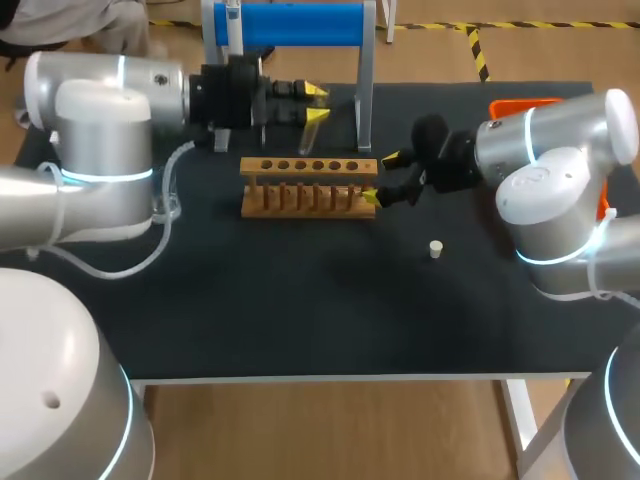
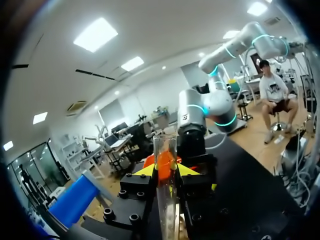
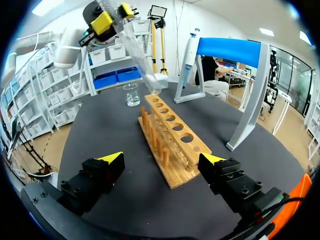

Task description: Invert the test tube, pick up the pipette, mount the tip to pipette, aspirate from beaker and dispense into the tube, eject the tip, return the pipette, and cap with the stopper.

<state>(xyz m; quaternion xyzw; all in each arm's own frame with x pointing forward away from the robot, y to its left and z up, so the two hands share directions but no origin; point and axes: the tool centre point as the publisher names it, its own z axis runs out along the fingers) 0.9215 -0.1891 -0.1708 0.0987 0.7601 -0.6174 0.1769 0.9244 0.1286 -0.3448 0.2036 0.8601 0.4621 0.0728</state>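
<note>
The left gripper (image 1: 316, 105) hangs above the far-left part of the worktop (image 1: 300, 300), behind the rack (image 1: 310, 186). It pinches the tube (image 1: 312, 128) between both yellow tips. In the left wrist view the clear glass runs out ahead of the fingers (image 2: 145, 171), and its flat rim is the end nearest them. From the right wrist view the tube slants down from that gripper, and its low end hovers just over the rack's far end. Whether anything is inside the tube cannot be told.

The wooden rack lies lengthwise in the middle of the worktop, nearer the far edge. It has a row of dark round holes along its top and a row of pegs along its front.

The right gripper (image 1: 380, 177) sits at the rack's right end with its fingers spread wide. The rack's end lies between and just ahead of them, and neither finger is seen touching it.

The beaker (image 3: 131, 94) stands upright beyond the rack's other end, toward the left edge, and its contents cannot be made out. The white stopper (image 1: 435, 248) rests alone right of centre, nearer the front edge than the rack. The pipette (image 3: 189, 55) hangs on the blue stand (image 1: 290, 25) at the far edge.
</note>
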